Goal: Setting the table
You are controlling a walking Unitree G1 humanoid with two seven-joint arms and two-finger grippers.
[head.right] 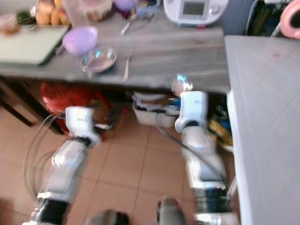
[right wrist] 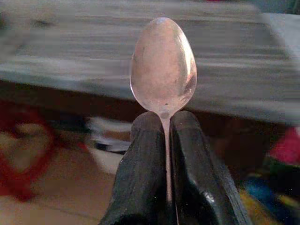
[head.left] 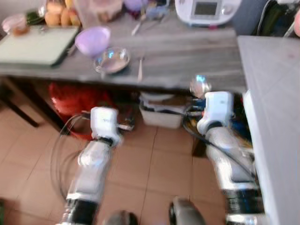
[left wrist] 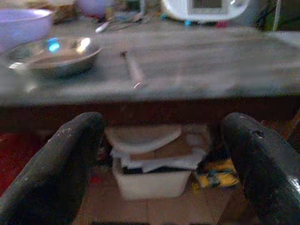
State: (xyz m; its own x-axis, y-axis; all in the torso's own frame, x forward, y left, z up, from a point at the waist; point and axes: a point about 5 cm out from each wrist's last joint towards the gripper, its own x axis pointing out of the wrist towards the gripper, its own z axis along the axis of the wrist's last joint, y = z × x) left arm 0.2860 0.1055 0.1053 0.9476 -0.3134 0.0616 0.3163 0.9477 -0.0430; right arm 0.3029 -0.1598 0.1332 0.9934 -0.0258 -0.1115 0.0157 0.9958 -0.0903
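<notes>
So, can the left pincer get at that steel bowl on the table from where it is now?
Probably yes. The left pincer is open and holds nothing, though it sits short of the table edge and must reach forward first. The steel bowl lies near the front edge, with the purple bowl close behind it.

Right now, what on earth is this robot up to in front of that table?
It is setting the table. Its right gripper is shut on a metal spoon, held with the bowl end up, just short of the grey wooden table. Its left gripper is open and holds nothing, aimed at the table's edge. On the table sit a steel bowl, a purple bowl and a white appliance.
</notes>
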